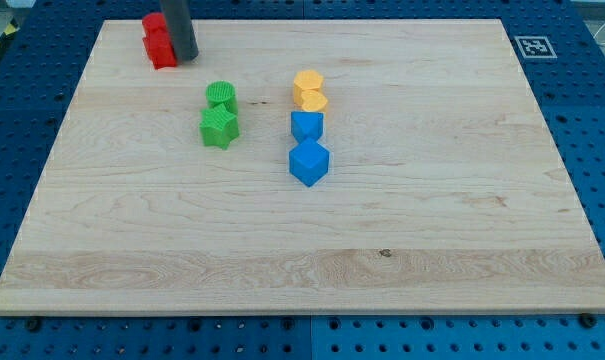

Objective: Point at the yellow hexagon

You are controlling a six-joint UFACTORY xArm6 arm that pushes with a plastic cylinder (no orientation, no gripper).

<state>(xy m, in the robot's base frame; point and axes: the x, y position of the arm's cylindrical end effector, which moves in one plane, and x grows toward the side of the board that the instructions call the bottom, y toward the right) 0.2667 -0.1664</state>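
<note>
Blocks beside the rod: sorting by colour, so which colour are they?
Red, at my tip; camera view.

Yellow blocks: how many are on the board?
2. The yellow hexagon lies above the board's centre; the yellow heart touches it just below. Both stand above two blue blocks. None seems hidden.

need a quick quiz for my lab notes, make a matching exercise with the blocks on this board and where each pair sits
Things:
1. red blocks
2. green blocks
3. yellow blocks
4. blue blocks

Places:
A. right column, farther toward the view's top
B. top left corner of the wooden board, touching my tip
C. right column, nearer the view's bottom
D. left of the yellow and blue column

Pairs: 1-B, 2-D, 3-A, 4-C
</note>
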